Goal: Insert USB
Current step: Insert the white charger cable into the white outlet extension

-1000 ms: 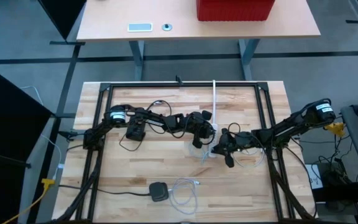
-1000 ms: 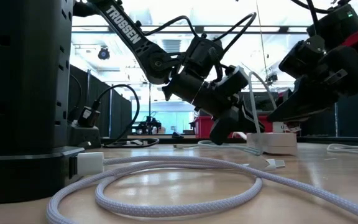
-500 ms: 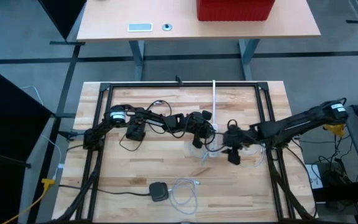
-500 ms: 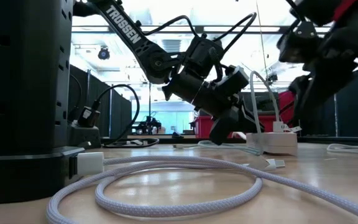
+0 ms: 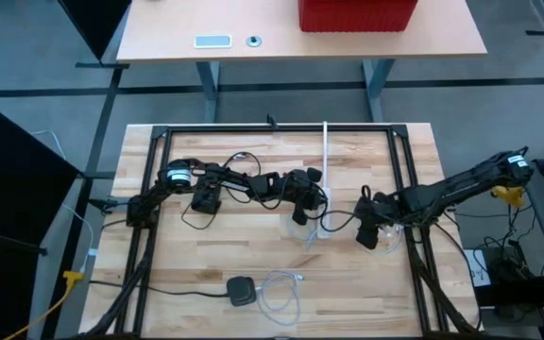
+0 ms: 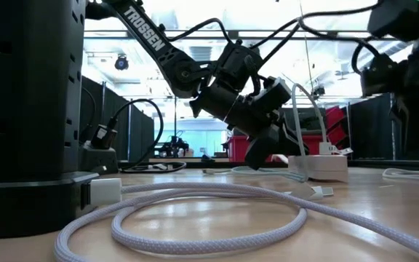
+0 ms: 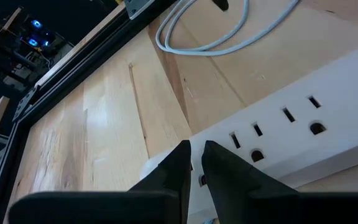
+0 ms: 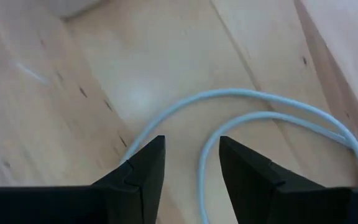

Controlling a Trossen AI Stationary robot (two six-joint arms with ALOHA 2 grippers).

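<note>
L gripper low by power strip

Red bin, phone on desk

Both arms are black, built of jointed segments with loose black cables looping along them. The left arm carries white "TROSSEN" lettering on one link, and each arm has a white round label near its far joint. The left fingers and right fingers are dark, flat, tapered blades.
</note>
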